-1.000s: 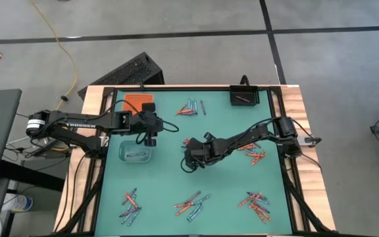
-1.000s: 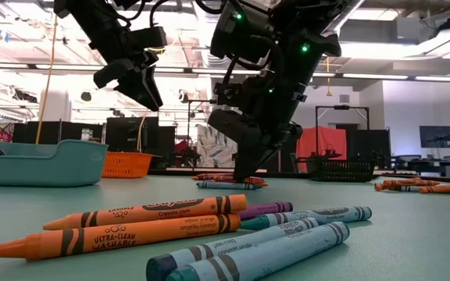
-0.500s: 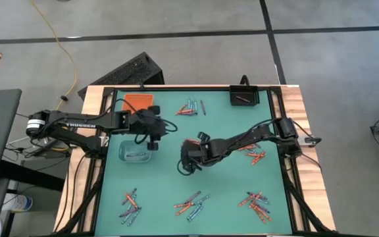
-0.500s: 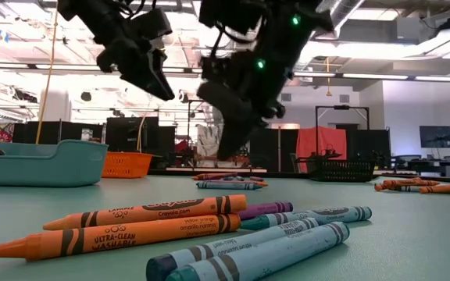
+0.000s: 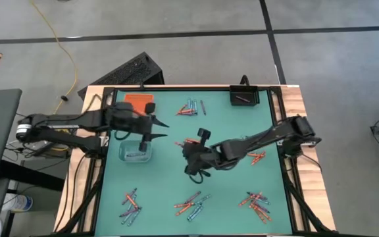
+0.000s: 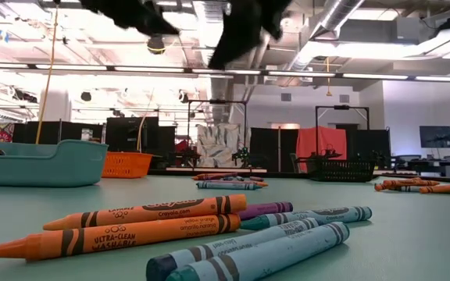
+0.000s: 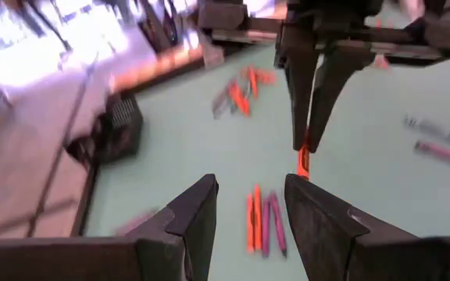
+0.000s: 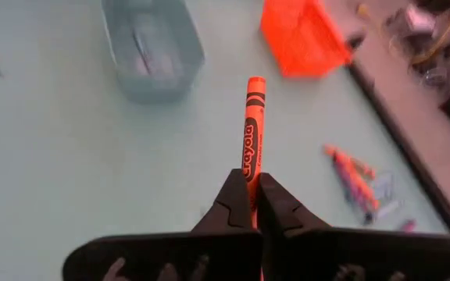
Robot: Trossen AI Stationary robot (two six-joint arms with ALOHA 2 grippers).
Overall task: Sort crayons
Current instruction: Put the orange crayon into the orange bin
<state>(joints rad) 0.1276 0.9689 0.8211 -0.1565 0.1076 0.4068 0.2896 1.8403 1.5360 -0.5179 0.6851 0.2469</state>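
An orange crayon (image 8: 252, 133) sticks out past the fingertips of my right gripper (image 8: 248, 195), which is shut on it above the table's middle (image 5: 188, 158). The left wrist view shows that gripper (image 7: 312, 117) with the crayon (image 7: 303, 160) below its tips. My left gripper (image 7: 248, 215) is open and holds nothing; it hovers over the blue-grey tray (image 5: 135, 151), fingers pointing at the table's right (image 5: 161, 130). Loose crayons lie in small heaps on the green mat, one in the middle (image 5: 188, 141). In the low view both grippers show only as dark shapes at the top edge. My right gripper pinches the orange crayon's near end (image 8: 250, 178) between its two fingertips. The crayon lies along the fingers and juts out forward beyond them. The fingers slant down toward the table's left. The crayon is lifted clear of the mat.
An orange tray (image 5: 139, 101) stands at the far left and a black tray (image 5: 244, 97) at the far right. Crayon heaps lie at the far middle (image 5: 191, 107), at the right (image 5: 254, 153), and along the near side (image 5: 130, 204) (image 5: 191, 205) (image 5: 258, 203).
My right gripper has risen from the middle heap, staying shut, and has lifted the orange crayon clear of the mat while rolling. My left gripper has also gone up and tipped from pointing down toward level, still open. In the low view both have climbed to the top edge.
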